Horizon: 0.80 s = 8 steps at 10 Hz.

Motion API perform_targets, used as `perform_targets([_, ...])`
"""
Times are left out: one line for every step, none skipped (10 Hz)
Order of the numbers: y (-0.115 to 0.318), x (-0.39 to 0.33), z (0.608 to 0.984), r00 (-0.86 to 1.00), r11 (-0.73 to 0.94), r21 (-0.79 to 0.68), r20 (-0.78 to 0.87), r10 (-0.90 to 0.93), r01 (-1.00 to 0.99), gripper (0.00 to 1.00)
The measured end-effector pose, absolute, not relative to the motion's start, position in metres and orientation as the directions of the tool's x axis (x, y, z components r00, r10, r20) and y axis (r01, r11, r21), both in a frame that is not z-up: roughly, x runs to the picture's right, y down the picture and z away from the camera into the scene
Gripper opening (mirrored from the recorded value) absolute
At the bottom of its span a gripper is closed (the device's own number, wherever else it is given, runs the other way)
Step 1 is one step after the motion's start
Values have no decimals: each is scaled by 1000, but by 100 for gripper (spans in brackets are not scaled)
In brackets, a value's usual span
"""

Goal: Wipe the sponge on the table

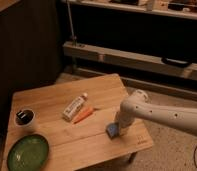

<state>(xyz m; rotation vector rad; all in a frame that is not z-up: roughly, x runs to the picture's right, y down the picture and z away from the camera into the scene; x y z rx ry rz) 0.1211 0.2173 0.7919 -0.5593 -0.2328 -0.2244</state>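
Observation:
The sponge (111, 131) is a small blue pad held tilted on one edge on the light wooden table (52, 97), near its right front corner. My gripper (116, 126) comes down from the white arm that reaches in from the right. It is shut on the sponge and presses it against the tabletop. The fingertips are mostly hidden behind the wrist and the sponge.
An orange carrot (83, 115) and a white tube (75, 106) lie at the table's middle, left of the sponge. A cup (25, 119) and a green plate (28, 152) stand at the left front. A metal rack (137, 57) runs behind the table.

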Motion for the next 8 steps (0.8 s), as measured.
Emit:
perform_targets([226,115,782,940,817,-492,299,-166,301,6])
perform_targets([235,100,769,922,805,-482,331,-198,346,6])
perform_targets([243,84,761,904,790,-474,361,-229,389,6])
perform_targets([250,66,754,886,776,-466,387,-254,426,6])
perform_targets([257,38,745,861,757,-453,421,-284,471,6])
perform_targets([261,13,740,836,740,-438,452,-310,511,6])
perform_targets([262,-17,737,802,718,-414,490,-342,559,6])
perform_targets([261,-37,737,776,705,-393,515,-364,591,6])
